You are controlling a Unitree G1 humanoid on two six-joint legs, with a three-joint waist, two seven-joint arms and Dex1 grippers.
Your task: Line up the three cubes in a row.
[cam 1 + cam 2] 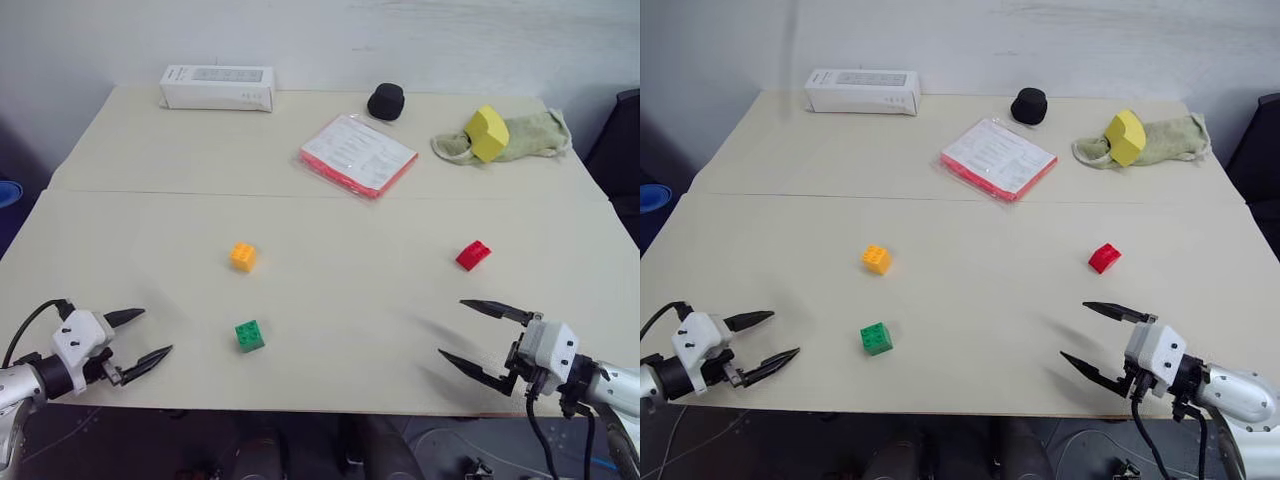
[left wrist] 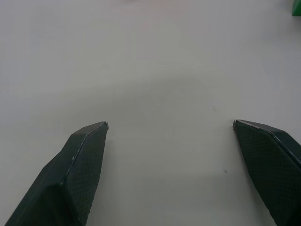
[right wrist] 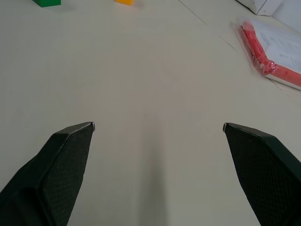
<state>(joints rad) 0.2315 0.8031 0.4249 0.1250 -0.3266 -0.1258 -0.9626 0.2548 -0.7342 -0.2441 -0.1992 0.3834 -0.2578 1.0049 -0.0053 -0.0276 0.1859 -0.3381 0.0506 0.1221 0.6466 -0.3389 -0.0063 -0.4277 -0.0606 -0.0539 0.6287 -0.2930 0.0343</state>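
- Cubes lie scattered on our table: orange-yellow cube mid-left, green cube just nearer us, red cube well apart to the right.
- No row exists yet; we judge all the lining-up remains.
- Our left gripper and right gripper hover spread wide, empty, near the front edge.

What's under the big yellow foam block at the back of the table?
The yellow foam block sits on a crumpled green cloth lying on the table. Anything beneath the cloth is covered.
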